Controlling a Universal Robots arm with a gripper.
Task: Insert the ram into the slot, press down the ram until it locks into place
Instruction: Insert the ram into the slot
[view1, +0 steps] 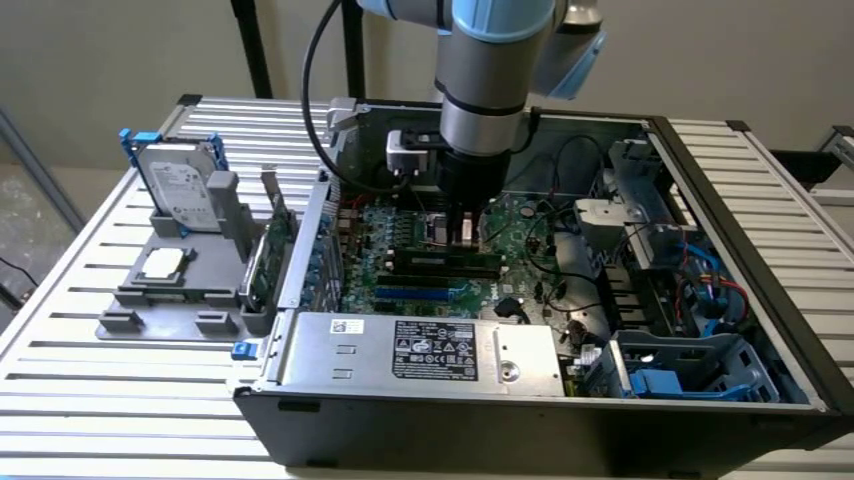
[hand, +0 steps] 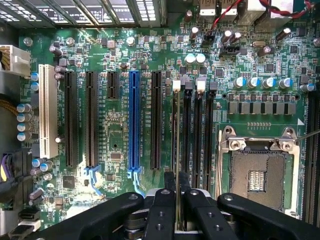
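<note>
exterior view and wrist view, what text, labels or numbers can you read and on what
No text can be read as words.
power supply label: white print on black, too small to read.
hard drive label: blurred.
motherboard: white lettering, too small to read.
ram: nothing legible.

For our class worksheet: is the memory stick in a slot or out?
In: the memory stick stands on edge in a black slot; locked, cannot tell.

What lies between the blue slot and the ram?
One long black slot stands between the blue slot and the ram, parallel to both, as the wrist view shows.
</note>
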